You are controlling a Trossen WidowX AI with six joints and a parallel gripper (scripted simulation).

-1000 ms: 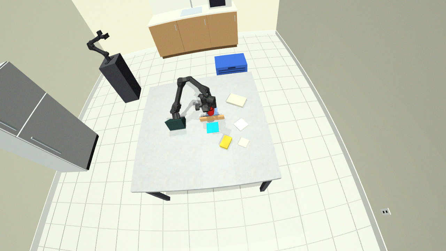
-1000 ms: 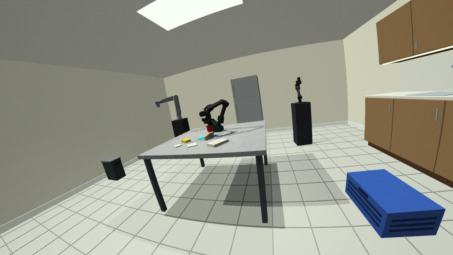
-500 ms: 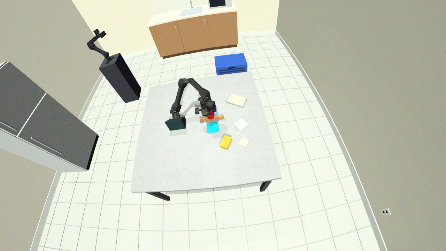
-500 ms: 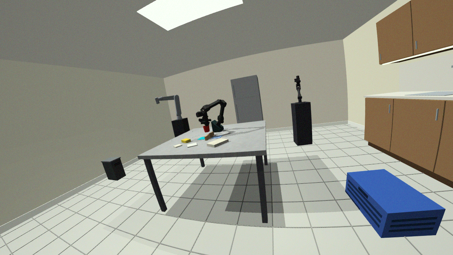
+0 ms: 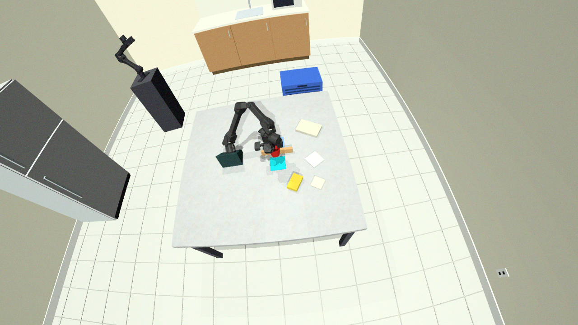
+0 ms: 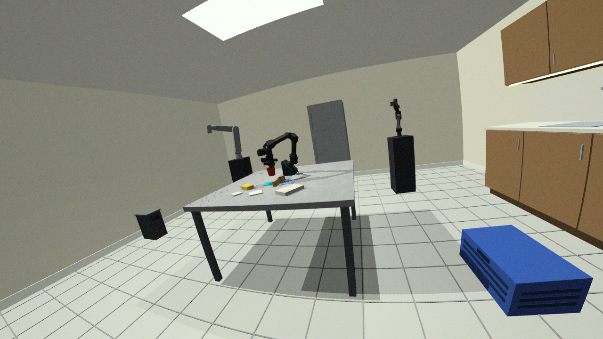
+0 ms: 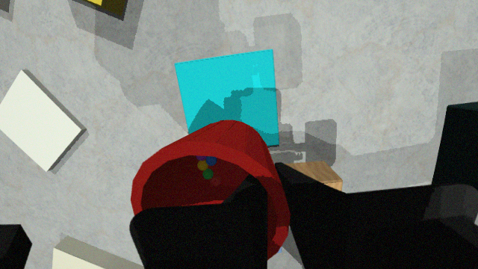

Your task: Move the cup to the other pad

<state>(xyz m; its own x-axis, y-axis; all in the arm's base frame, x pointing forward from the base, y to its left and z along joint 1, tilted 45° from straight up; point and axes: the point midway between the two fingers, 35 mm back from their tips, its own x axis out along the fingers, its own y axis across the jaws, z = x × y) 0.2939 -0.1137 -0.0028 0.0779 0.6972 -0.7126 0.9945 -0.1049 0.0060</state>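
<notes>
The red cup (image 5: 275, 152) (image 6: 271, 172) (image 7: 239, 136) is held in the air, with its open top toward the wrist camera. My gripper (image 5: 275, 146) (image 6: 270, 165) (image 7: 269, 169) is shut on the cup's wall. Several coloured marbles (image 7: 207, 173) lie inside the cup. The cup is over the wooden bar (image 5: 287, 150) (image 6: 276, 182) (image 7: 317, 168) in the top view. The cyan pad (image 5: 277, 166) (image 6: 267, 184) (image 7: 220, 76) lies just beyond the cup in the wrist view. The blue pad (image 5: 282, 141) (image 6: 289, 181) is on the bar's other side, mostly hidden by the arm in the top view.
A yellow block (image 5: 295, 181) (image 6: 247, 187), a white tile (image 5: 314, 159) (image 6: 255, 192) (image 7: 41, 119) and a small cream tile (image 5: 318, 182) (image 6: 236, 193) lie near the cyan pad. A larger cream block (image 5: 308, 127) (image 6: 289, 189) (image 7: 76, 259) lies near the blue pad's side.
</notes>
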